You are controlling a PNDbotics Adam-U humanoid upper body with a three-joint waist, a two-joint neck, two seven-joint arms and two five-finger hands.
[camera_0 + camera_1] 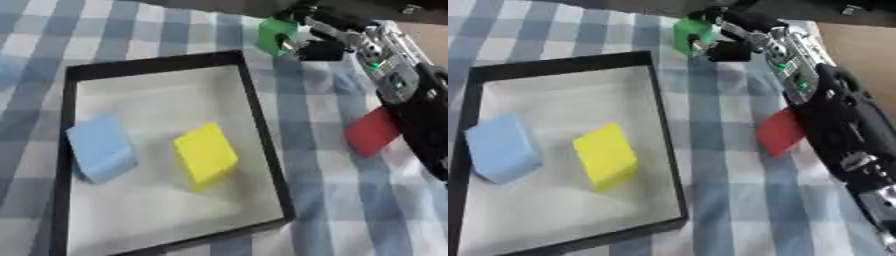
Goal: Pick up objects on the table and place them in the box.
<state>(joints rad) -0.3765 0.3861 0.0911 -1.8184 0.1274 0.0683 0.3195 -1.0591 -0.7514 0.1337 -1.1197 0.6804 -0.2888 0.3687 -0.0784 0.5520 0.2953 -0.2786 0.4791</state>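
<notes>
Green block is pinched by the right hand, outside the box (blue and yellow blocks already inside). If let go early, it could be dropped on the cloth; the red block could be bumped by the arm.

Right arm hides the red block's right part. Right robot hand covers the green block's right side. Box's near-left corner is cut off.

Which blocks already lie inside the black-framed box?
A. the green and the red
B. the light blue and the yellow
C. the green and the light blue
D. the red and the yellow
B: the light blue block and the yellow block lie inside the box; the red block lies on the cloth, and the right hand holds the green block.
</notes>
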